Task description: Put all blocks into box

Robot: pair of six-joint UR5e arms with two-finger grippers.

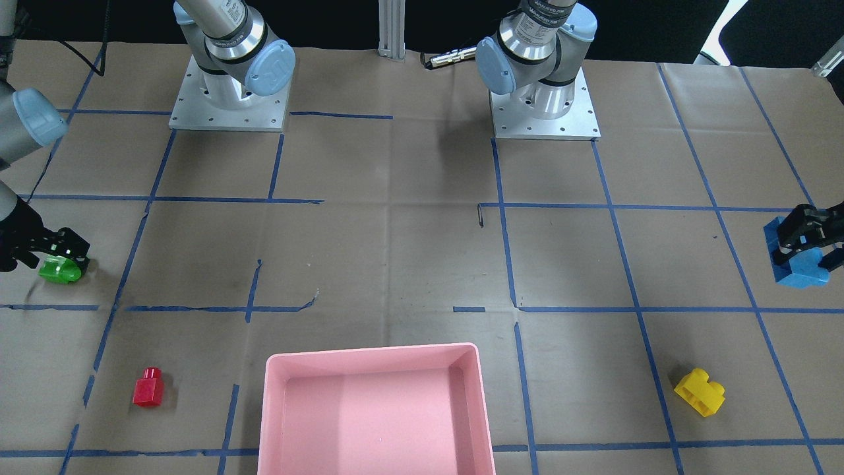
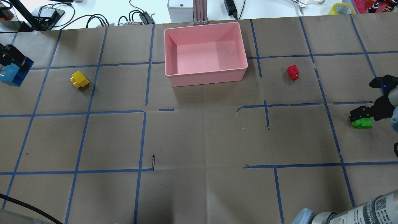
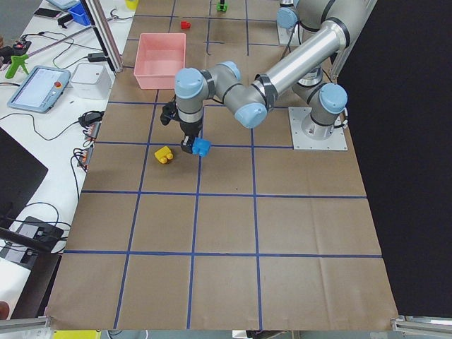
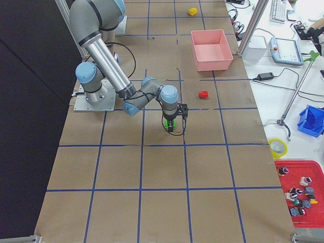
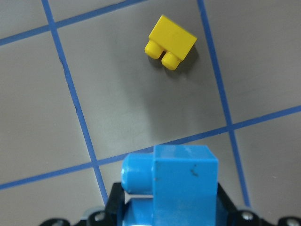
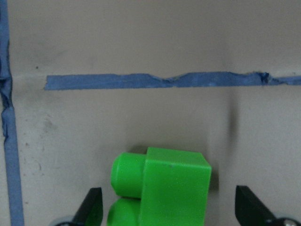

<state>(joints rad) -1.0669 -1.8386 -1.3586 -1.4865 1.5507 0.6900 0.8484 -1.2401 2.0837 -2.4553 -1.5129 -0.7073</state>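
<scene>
Blocks lie scattered on the worktop (image 1: 395, 251), none in the box (image 1: 372, 350).

From the front, my right arm reaches low at one end of the worktop, right jaws down over the green block (image 1: 60, 271). My left arm holds the blue block well above the opposite end. The red block (image 1: 148, 387) and the yellow block (image 1: 700, 391) sit on either side of the box, well apart from it.

Overhead, the box stands at the far middle. Red lies between it and green, yellow between it and blue.

From the left end, my left wrist points straight down with blue at its tip and yellow near.

On the left wrist camera, my left jaws are clamped on blue's two sides.

On the right wrist camera, my right jaws stand apart. Green sits on the worktop between them with a gap on each side.
</scene>
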